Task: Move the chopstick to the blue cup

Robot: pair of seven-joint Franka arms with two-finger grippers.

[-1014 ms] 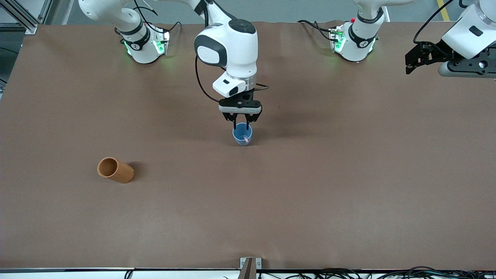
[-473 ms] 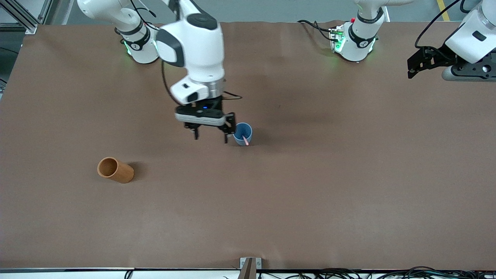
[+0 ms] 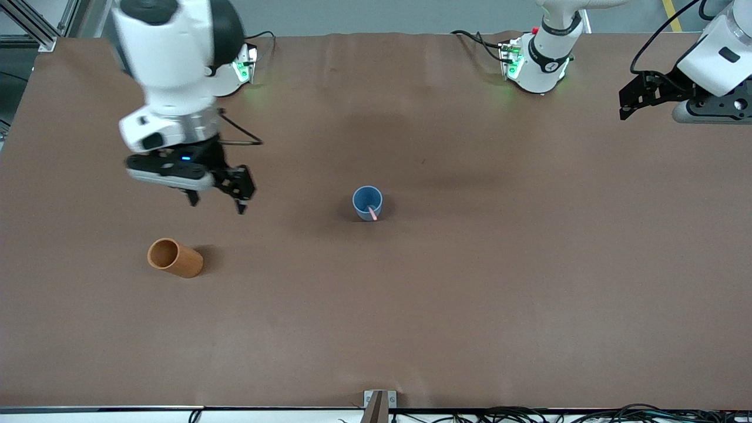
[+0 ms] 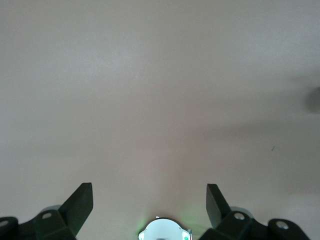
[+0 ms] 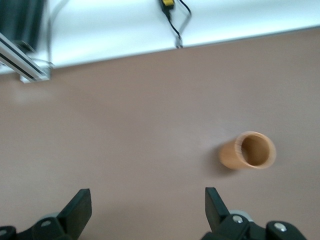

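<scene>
The blue cup [image 3: 368, 202] stands upright near the middle of the brown surface [image 3: 470, 294], and the pink chopstick [image 3: 372, 212] sits in it, leaning against the part of the rim nearest the front camera with its top end poking just above the rim.

The right end effector [image 3: 216, 202] hangs in the air over bare surface toward the right arm's end, well apart from the blue cup; its fingers [image 5: 80, 207] stand wide apart and hold nothing.

An orange-brown cup [image 3: 174, 257] stands upright nearer to the front camera than the blue cup, toward the right arm's end.

The left end effector [image 3: 626, 106] waits over the left arm's end of the surface, fingers [image 4: 80, 202] spread wide and empty.

No readable writing or brand shows on the cups or the arms.
</scene>
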